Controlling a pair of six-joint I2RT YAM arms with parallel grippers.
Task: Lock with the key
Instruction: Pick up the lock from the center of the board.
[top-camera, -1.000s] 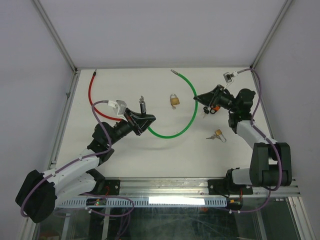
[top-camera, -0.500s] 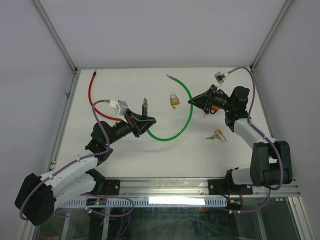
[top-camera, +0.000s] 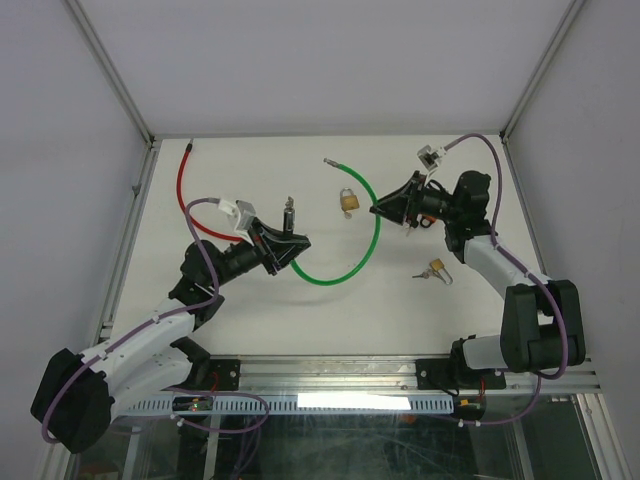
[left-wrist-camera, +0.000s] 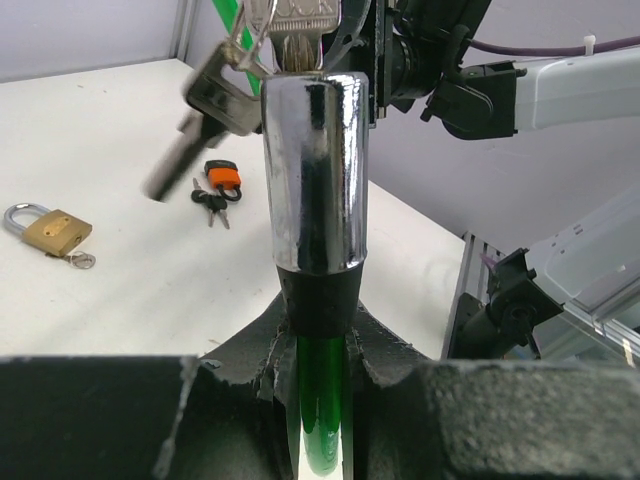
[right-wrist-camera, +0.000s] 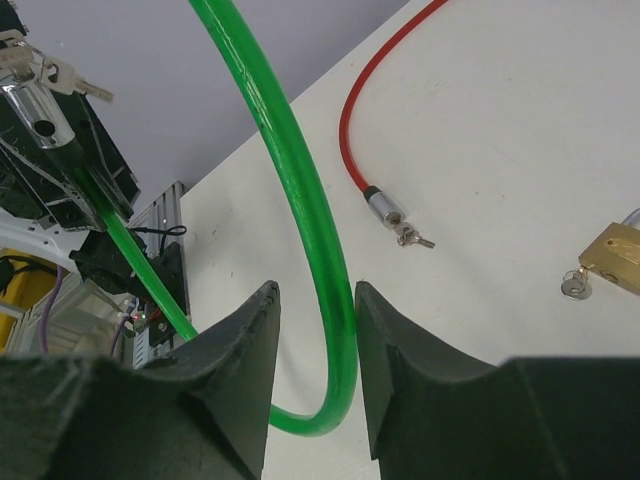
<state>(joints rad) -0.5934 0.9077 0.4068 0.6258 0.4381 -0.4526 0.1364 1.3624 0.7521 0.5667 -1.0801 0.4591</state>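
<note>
The left gripper (top-camera: 292, 242) was clamped on the green cable (top-camera: 374, 238) right under its chrome lock head (top-camera: 289, 212). In the left wrist view the fingers (left-wrist-camera: 250, 400) pinched the cable and the black collar from both sides, with no gap showing. The head (left-wrist-camera: 315, 170) stood upright just above the fingertips. Keys (left-wrist-camera: 290, 18) hung at its top end, though the view did not show whether one sat in the keyhole. From there the cable swept in a loop over the table (top-camera: 250, 310) to the right gripper (top-camera: 378, 208). It went on to its free metal tip (top-camera: 328, 160), which lay fairly close to the head, up and to the left of a brass padlock (top-camera: 348, 200) in the top view. In the right wrist view the cable (right-wrist-camera: 325, 290) ran between the right gripper's (right-wrist-camera: 315, 330) fingers (right-wrist-camera: 240, 360), which stood apart. A strip of table showed between the cable and one finger. The cable lay close against the other finger, though I could not tell if they touched. A red cable (top-camera: 182, 195) lay near the left edge, running in under the left gripper, and a second small padlock (top-camera: 435, 268) with keys lay near the right arm.
</note>
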